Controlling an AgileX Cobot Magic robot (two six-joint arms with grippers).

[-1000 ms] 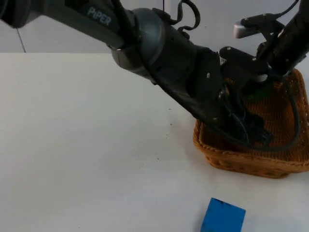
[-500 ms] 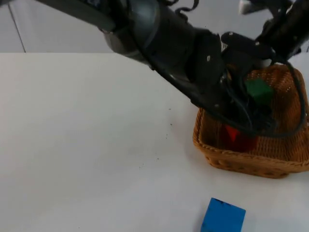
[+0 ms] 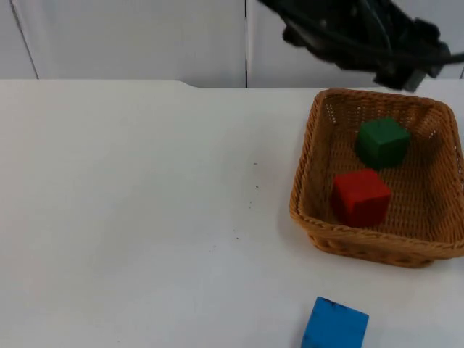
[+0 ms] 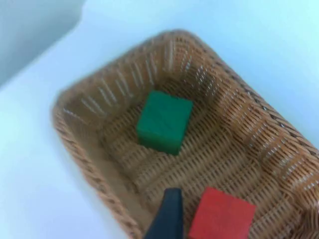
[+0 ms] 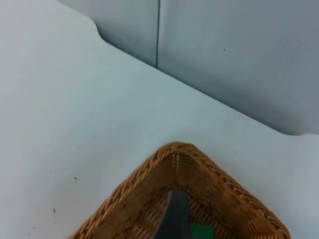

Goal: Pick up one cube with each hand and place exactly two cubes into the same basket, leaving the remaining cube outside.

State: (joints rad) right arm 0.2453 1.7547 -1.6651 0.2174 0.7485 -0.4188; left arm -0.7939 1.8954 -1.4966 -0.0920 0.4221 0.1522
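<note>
Inside the basket the green cube and red cube, now released, are being left behind by both withdrawing hands (finger spread untellable), the blue cube lying outside on the desk, suggesting completion.

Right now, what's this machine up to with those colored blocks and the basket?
It is sorting cubes into a wicker basket. A green cube and a red cube lie inside it, apart from each other, and a blue cube sits outside on the white table nearer the camera. Neither is being held: a black arm is up above the basket's far rim, and the left wrist view looks down on both cubes. That looks like the job done.
</note>
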